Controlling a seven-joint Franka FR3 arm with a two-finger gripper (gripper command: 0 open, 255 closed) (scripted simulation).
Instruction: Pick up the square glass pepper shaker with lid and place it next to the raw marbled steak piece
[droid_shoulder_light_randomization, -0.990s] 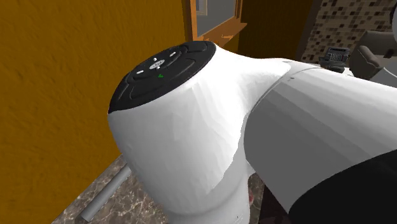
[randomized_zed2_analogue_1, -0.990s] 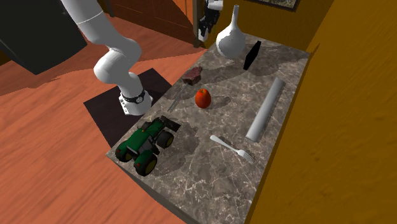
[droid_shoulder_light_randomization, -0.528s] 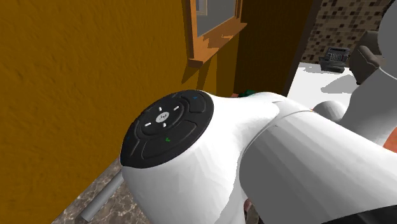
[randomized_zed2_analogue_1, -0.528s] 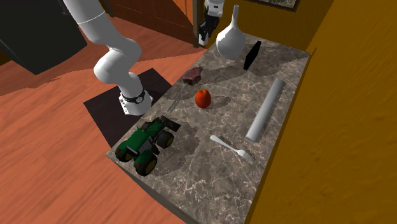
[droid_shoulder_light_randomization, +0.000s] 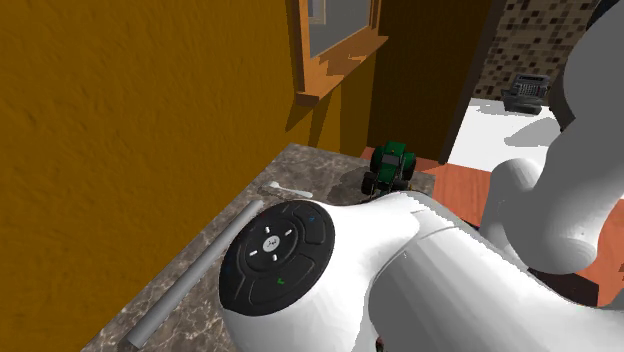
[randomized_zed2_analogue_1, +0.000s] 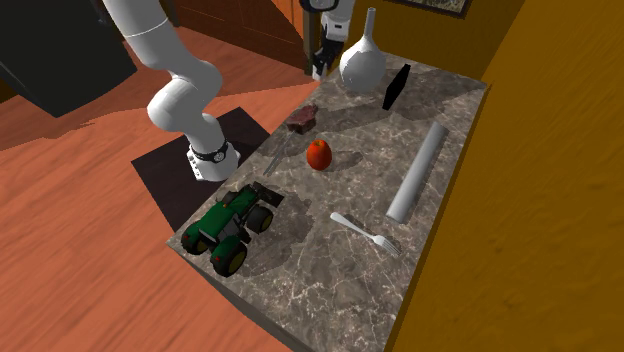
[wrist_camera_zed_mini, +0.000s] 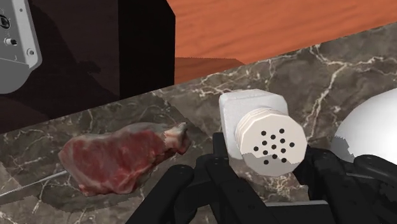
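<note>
**Shaker clamped in the gripper, steak close by**

The gripper (wrist_camera_zed_mini: 270, 167) is closed partway on the shaker (wrist_camera_zed_mini: 251, 105). Its black fingers (wrist_camera_zed_mini: 331, 175) press the square body from both sides and are kept apart by its width. The shaker is drawn plain greyish white: a square block with a round ribbed lid pierced by dark holes, the lid facing the wrist camera. It is held over the marble counter (wrist_camera_zed_mini: 343, 57), with the steak (wrist_camera_zed_mini: 121, 159) to one side and a white vase (wrist_camera_zed_mini: 375, 127) to the other. The steak is red with pale marbling, lies flat, and is apart from the shaker. A thin grey knife (wrist_camera_zed_mini: 28, 186) lies just past it.

Left to right in the second exterior view stand:
- a green tractor (randomized_zed2_analogue_1: 232, 228)
- the steak (randomized_zed2_analogue_1: 303, 119) by the counter's edge
- a red fruit (randomized_zed2_analogue_1: 319, 153)
- the gripper (randomized_zed2_analogue_1: 321, 62), raised beside the vase (randomized_zed2_analogue_1: 362, 55)
- a fork (randomized_zed2_analogue_1: 366, 232)
- a flat black slab (randomized_zed2_analogue_1: 396, 86)
- a grey tube (randomized_zed2_analogue_1: 417, 172)

In the shoulder view the arm (droid_shoulder_light_randomization: 420, 280) looms close. Beyond it lie the tube (droid_shoulder_light_randomization: 195, 280), the fork (droid_shoulder_light_randomization: 290, 190) and the tractor (droid_shoulder_light_randomization: 390, 165).
</note>
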